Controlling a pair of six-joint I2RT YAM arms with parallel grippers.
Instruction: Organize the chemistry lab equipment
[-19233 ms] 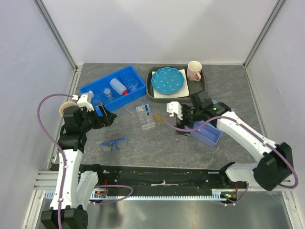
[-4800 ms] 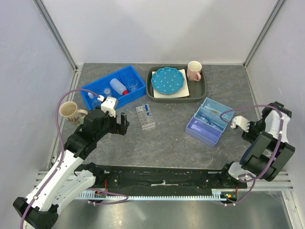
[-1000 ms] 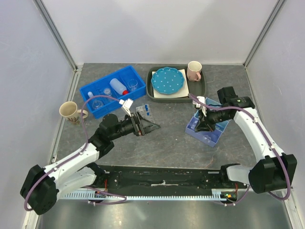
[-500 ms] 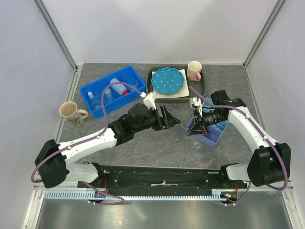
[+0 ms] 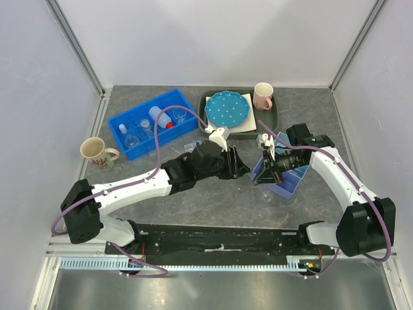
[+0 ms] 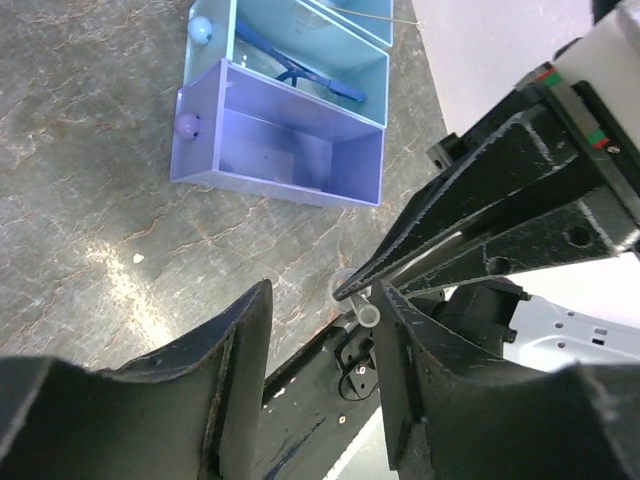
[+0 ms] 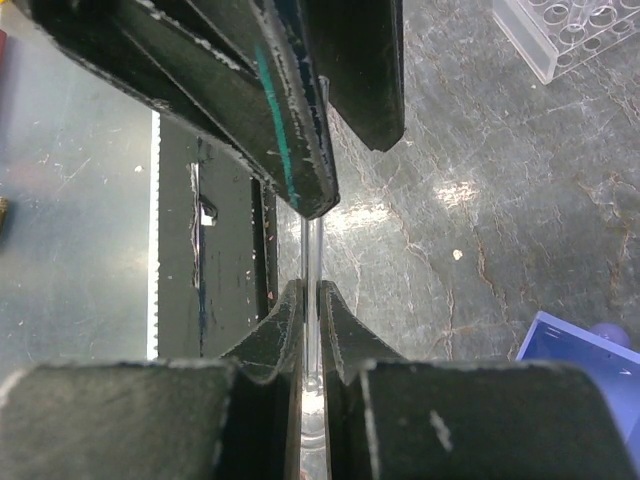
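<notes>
Spanning the gap between the two hands, a clear test tube [image 7: 311,250] hangs above the worktop [image 6: 90,230]. It is pinched near one end by the right hand [image 7: 310,292], whose fingers are pressed tight on the glass. The tube's free, rounded end reaches out ahead of that hand and sits between the fingers of the left hand [image 6: 322,300]. Those fingers stand partly apart with room to spare. The rounded end lies close to one of them, but I cannot tell whether either finger bears on it. This looks like a handover: the right hand grips near its own end so the far end is bare for the other hand to take. Just beyond the left hand's fingertips lies an open purple box [image 6: 275,150]. Off to one side, past the right hand's fingertips, stands the white test-tube rack [image 7: 560,35], likely where the tube is bound.
</notes>
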